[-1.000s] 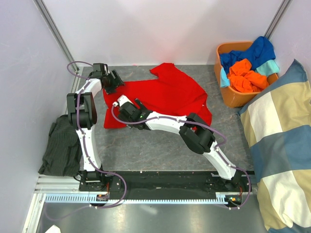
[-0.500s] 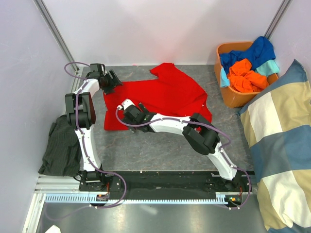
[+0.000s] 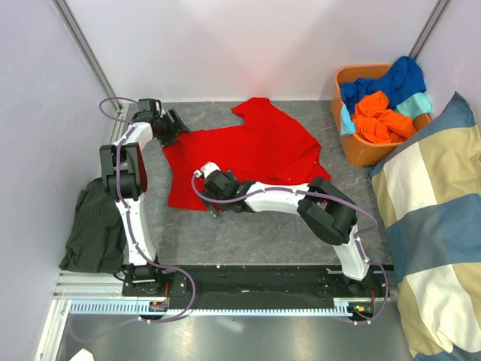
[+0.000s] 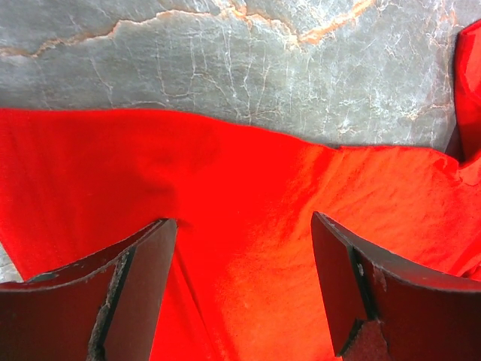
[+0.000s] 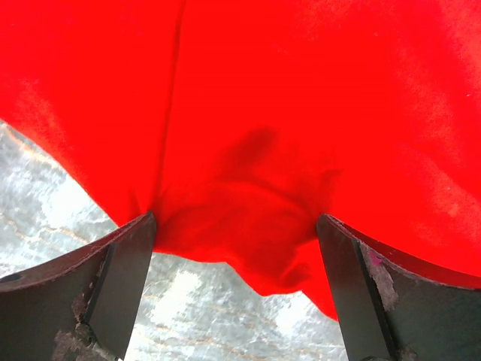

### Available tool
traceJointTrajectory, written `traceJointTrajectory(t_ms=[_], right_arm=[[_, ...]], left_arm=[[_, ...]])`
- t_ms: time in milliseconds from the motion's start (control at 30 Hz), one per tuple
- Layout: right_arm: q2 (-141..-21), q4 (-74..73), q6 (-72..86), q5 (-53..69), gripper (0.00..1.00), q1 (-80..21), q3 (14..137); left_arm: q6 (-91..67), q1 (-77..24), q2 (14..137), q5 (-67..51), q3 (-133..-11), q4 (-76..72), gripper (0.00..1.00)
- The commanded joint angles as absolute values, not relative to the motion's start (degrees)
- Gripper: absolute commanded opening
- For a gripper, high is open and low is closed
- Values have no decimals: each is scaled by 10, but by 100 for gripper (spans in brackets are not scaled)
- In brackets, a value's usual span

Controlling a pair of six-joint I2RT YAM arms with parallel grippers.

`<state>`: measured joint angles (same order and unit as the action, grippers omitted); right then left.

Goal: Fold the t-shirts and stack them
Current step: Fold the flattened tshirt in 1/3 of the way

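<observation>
Top external view: the red shirt [image 3: 255, 147] lies spread on the table [image 3: 263, 235]. Its cloth lies below the left gripper [image 4: 244, 222], jaws wide. Its bunched hem sits between the jaws of the right gripper [image 5: 234, 222], also wide.

From above, we can't see part of the soft red short-sleeved t-shirt's [image 3: 255, 147] near edge, since the white-and-black right arm [image 3: 278, 199] lies across it. Both wrist views crop the shirt too. The big blue-and-beige checked cushion [image 3: 428, 226] runs off the right edge. The heaped blue, orange and teal shirts [image 3: 379, 116] overlap, so we can't count them.
</observation>
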<state>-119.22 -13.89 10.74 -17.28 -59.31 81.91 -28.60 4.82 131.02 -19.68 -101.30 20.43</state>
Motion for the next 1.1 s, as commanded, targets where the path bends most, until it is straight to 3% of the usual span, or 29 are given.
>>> traceJointTrajectory(t_ms=[0,733,1067], right_arm=[[-1191,-220,115,-129,98,-614,786],[-1079,-250,116,-115,98,-641,759],[-1021,-247,137,-144,98,-667,725]], left_arm=[[-277,58,1323,-182,-1000,200,81],[-336,60,1156,-234,-957,150,81],[-347,60,1141,-247,-959,139,81]])
